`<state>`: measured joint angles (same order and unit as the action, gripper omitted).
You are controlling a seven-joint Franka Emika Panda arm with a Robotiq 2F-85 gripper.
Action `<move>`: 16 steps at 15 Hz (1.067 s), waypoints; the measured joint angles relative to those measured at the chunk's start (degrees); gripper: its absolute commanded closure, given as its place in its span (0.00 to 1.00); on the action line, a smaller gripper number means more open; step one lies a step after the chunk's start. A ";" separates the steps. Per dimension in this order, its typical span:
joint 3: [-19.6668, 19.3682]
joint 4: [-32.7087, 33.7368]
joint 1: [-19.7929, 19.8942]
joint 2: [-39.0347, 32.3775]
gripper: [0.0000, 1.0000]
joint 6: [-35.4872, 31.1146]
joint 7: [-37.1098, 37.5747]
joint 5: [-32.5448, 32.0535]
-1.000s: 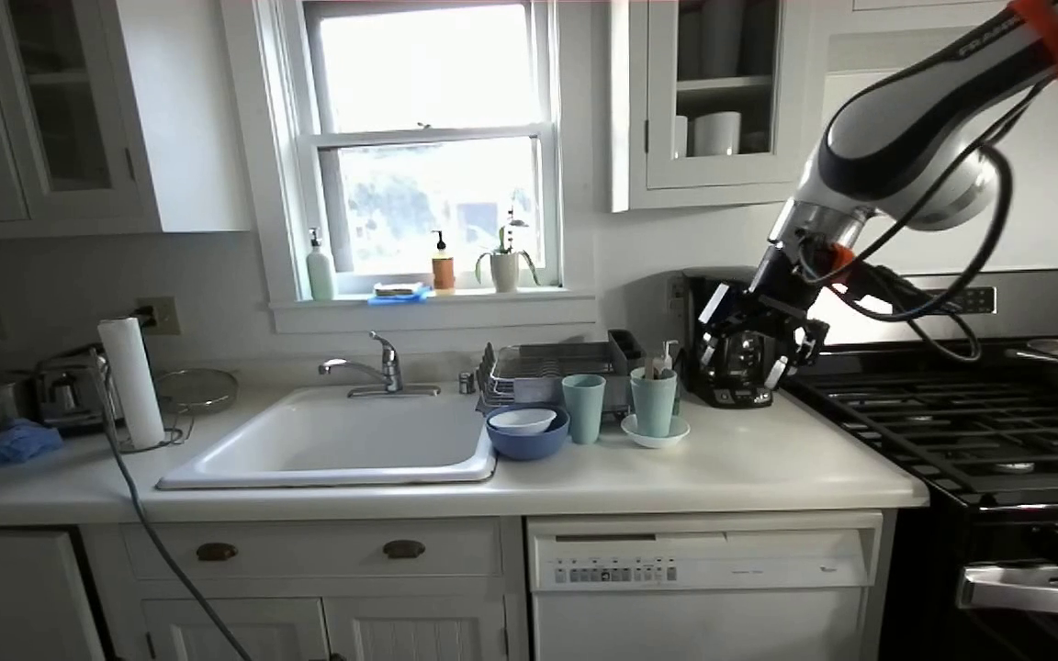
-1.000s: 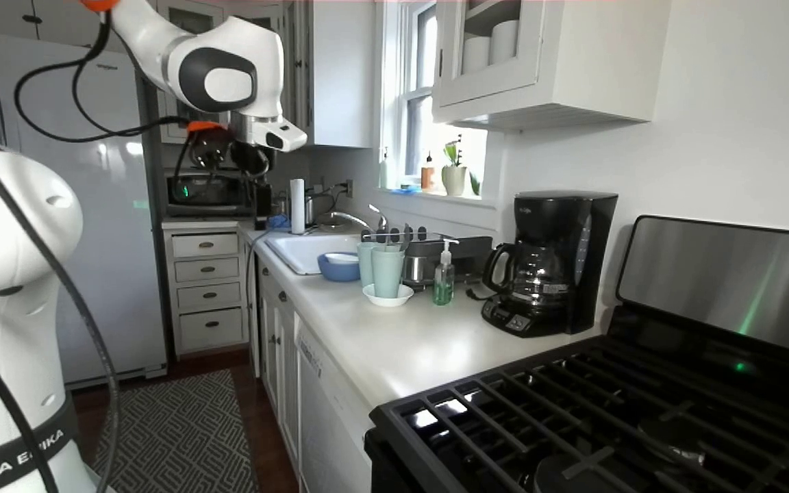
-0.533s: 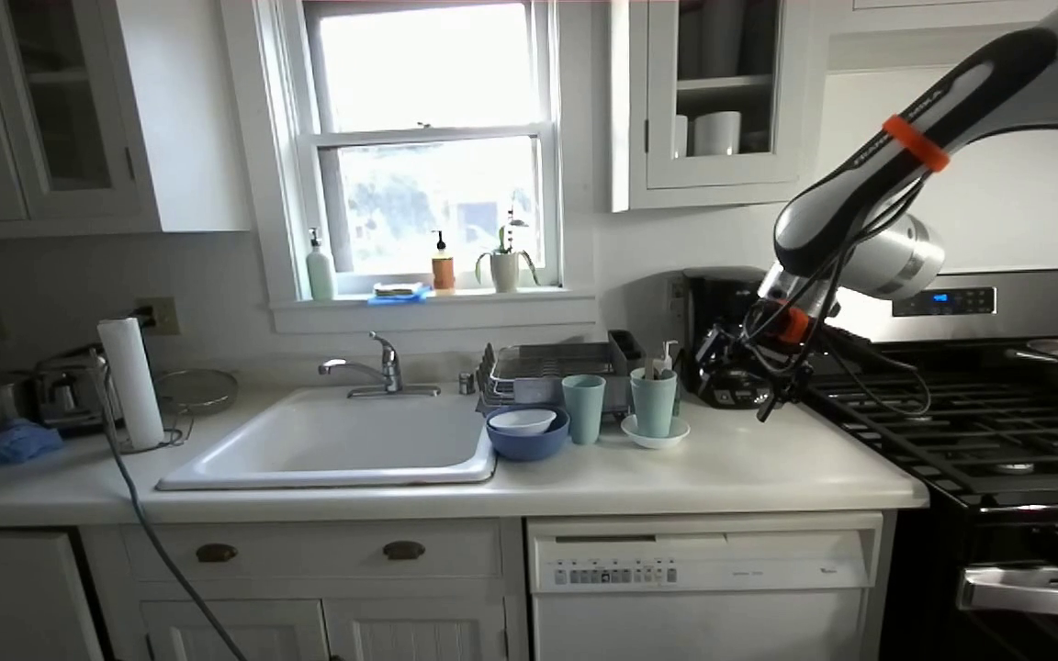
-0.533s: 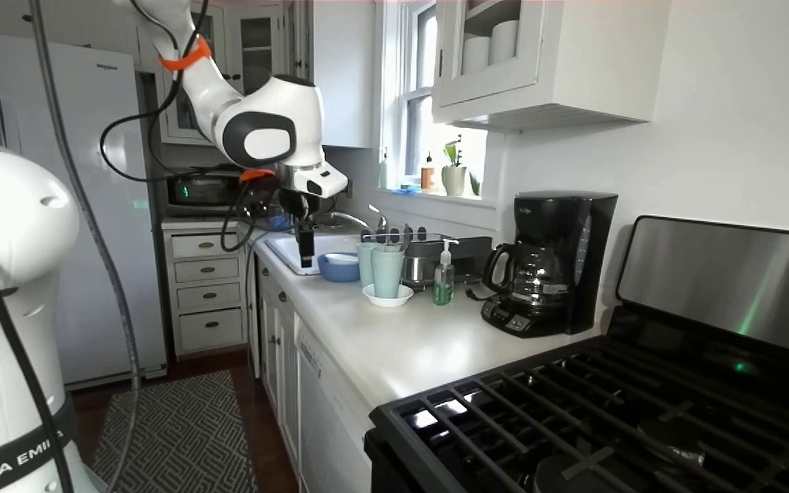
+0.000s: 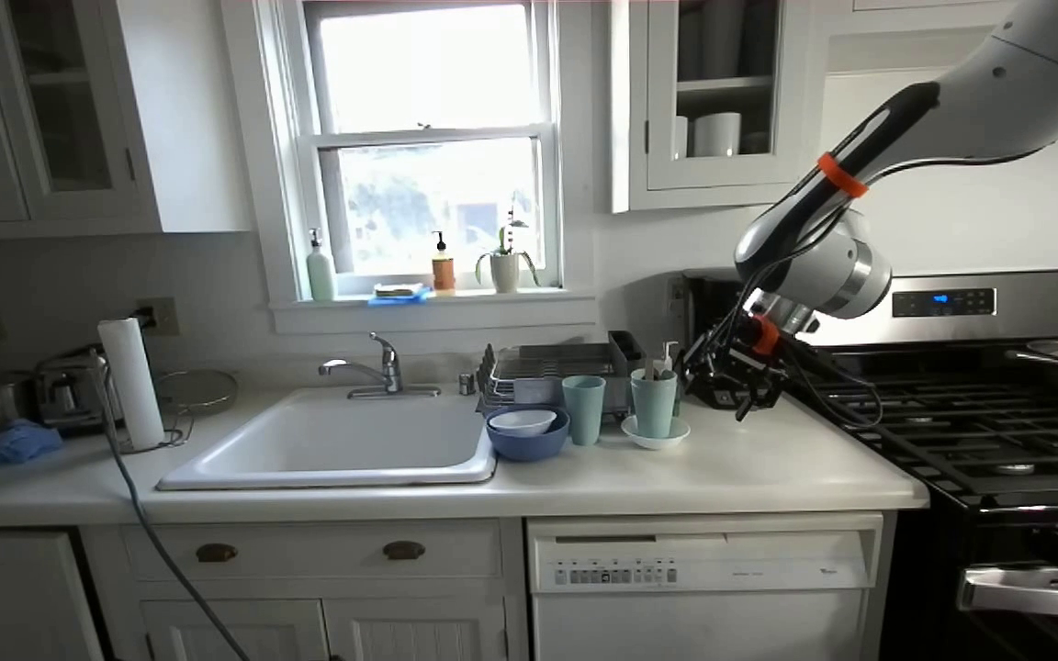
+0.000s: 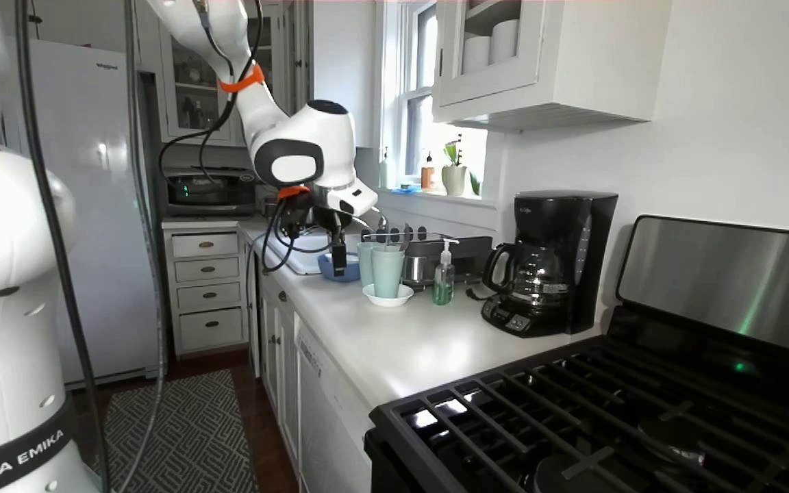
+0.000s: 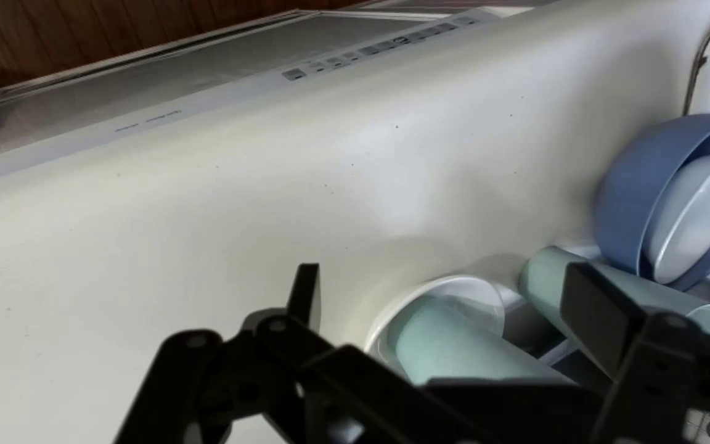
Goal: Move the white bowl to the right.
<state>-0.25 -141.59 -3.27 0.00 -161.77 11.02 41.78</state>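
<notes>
- At far left in an exterior view, the arm (image 6: 7, 356) is lettered "ANKA EMIKA" near its foot.
- Next, the fridge (image 6: 100, 226), marked "Whirlpool".
- Then the microwave (image 6: 216, 195), its green figures too small to read.
- Farther along, the dishwasher (image 6: 333, 424), its lettering also too small to read.
- Above the counter (image 6: 394, 349), the gripper (image 7: 444, 290), its fingers spread wide and holding nothing.
- Behind it, the blue bowl (image 5: 529, 447), with a white bowl (image 5: 523, 420) inside.
- Just beside that, a pale green cup (image 6: 366, 263) on the counter.
- Nearer, another cup (image 6: 387, 274) stands in a second white bowl (image 6: 388, 302); which of the two white bowls the task means, I cannot tell.
- Then a pump bottle (image 6: 443, 284) of green liquid.
- Next, the coffee maker (image 6: 546, 267), its small mark unreadable.
- At far right, the stove (image 6: 614, 411).
</notes>
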 measured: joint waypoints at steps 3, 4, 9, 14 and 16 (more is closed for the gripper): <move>0.00 0.88 -0.01 -0.78 0.00 0.01 -0.20 0.33; 0.00 0.88 -0.01 -0.78 0.00 0.01 -0.20 0.34; -0.01 1.10 0.09 -1.48 0.00 0.04 -0.34 0.31; -0.24 5.05 1.05 -6.34 0.00 -0.05 -4.02 3.38; -0.23 7.60 1.95 -8.83 0.00 -0.01 -7.77 7.12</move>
<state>-0.48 -133.99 -1.33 -8.83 -161.78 3.25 48.90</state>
